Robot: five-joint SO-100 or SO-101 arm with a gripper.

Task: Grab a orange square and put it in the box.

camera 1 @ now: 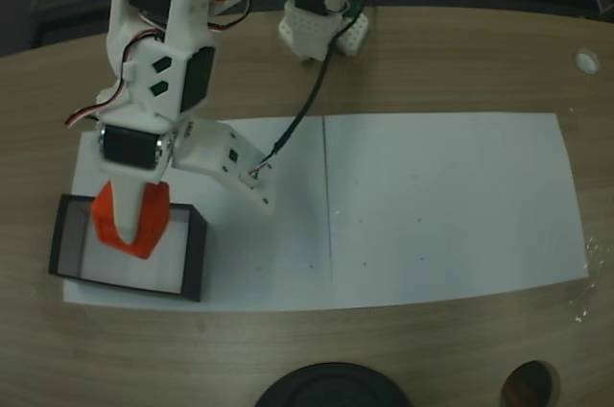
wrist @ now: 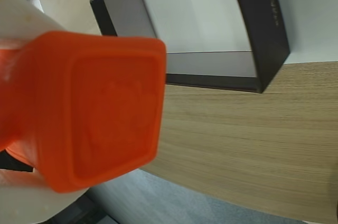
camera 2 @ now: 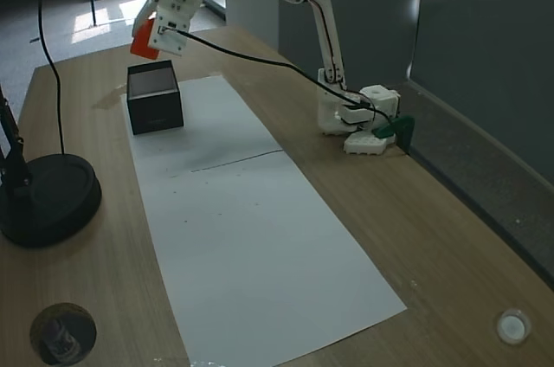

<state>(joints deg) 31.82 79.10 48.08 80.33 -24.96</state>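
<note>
My gripper [camera 1: 130, 227] is shut on the orange square [camera 1: 134, 234], a bright orange block with rounded edges. It hangs over the box [camera 1: 194, 255], a shallow black-walled tray with a pale floor, at the paper's left end. In the wrist view the orange square [wrist: 95, 113] looms large at the left, a white finger [wrist: 24, 15] pressed on its upper side, and the box [wrist: 264, 28] lies open beyond it at the top. In the other fixed view the orange square [camera 2: 143, 41] is held above and just behind the box [camera 2: 156, 112].
White paper sheets [camera 1: 432, 205] cover the middle of the wooden table. A black round base [camera 2: 43, 198] with a cable stands near the table edge. The arm's base [camera 2: 359, 125] sits at the far side. A round hole [camera 1: 528, 386] and a white cap [camera 1: 587, 61] mark the tabletop.
</note>
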